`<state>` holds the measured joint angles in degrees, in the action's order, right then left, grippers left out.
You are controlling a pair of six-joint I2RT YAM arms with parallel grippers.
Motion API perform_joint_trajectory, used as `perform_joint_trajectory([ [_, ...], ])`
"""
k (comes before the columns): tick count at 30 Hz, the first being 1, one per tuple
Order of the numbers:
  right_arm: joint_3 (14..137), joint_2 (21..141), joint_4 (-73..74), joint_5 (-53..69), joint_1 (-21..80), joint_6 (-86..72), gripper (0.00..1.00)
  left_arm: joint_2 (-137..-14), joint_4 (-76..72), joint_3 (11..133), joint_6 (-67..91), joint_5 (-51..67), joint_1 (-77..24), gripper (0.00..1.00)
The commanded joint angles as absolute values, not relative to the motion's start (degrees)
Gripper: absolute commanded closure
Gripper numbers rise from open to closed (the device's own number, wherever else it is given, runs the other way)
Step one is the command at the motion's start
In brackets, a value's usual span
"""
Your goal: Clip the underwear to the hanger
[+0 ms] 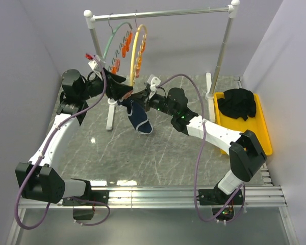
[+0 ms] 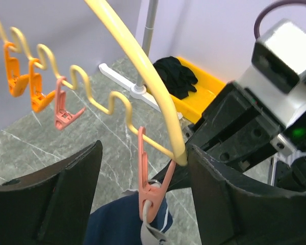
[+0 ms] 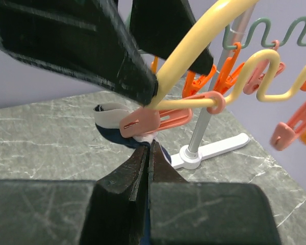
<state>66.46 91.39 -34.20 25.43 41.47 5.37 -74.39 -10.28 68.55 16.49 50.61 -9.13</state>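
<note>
Soft, light and limp, the small navy-blue briefs (image 1: pixel 141 120) hang mid-table from a salmon plastic clip (image 2: pixel 151 196) on the yellow arc-shaped hanger (image 2: pixel 137 66), likely best pinched at the white waistband (image 3: pixel 106 116); left gripper (image 2: pixel 145 158) gapes around the clip, right gripper (image 3: pixel 148 153) clenched just beneath.

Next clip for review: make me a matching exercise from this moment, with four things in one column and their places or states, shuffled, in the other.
Things:
1. underwear
2. black clothing pile
3. left claw
4. right claw

Places or states:
A. shut, its tips just under the clip
B. lying in the yellow tray at the table's right edge
C. open, one finger on either side of the clip
D. hanging from a pink clip on the yellow hanger

Pairs: 1-D, 2-B, 3-C, 4-A
</note>
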Motion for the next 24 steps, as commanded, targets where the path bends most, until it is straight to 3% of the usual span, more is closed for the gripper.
perform_joint_trajectory([
  [1,69.43,92.54,-35.77,25.66,40.87,5.45,1.00,-72.34,-13.36,69.17,19.41,47.56,-8.88,0.27],
  [5,70.40,94.22,-35.16,25.49,41.13,6.24,1.00,-72.25,-12.75,70.22,20.13,40.81,-9.40,0.30],
  [9,71.63,95.45,-34.28,25.05,41.22,6.68,0.92,-72.25,-9.76,71.63,18.81,34.64,-9.58,0.33],
  [14,71.63,95.89,-33.75,24.96,41.05,6.77,0.68,-72.07,-9.32,71.37,18.19,32.61,-9.58,0.33],
  [15,71.46,95.54,-33.58,24.87,41.13,6.94,0.59,-72.33,-8.97,71.72,18.11,32.09,-9.58,0.34],
  [18,71.02,94.66,-32.35,24.43,40.96,7.82,0.49,-72.60,-8.00,72.33,17.49,30.33,-9.58,0.35],
  [24,69.00,92.55,-31.20,27.15,37.02,7.21,0.47,-72.42,-8.35,71.98,16.88,30.15,-9.58,0.36],
])
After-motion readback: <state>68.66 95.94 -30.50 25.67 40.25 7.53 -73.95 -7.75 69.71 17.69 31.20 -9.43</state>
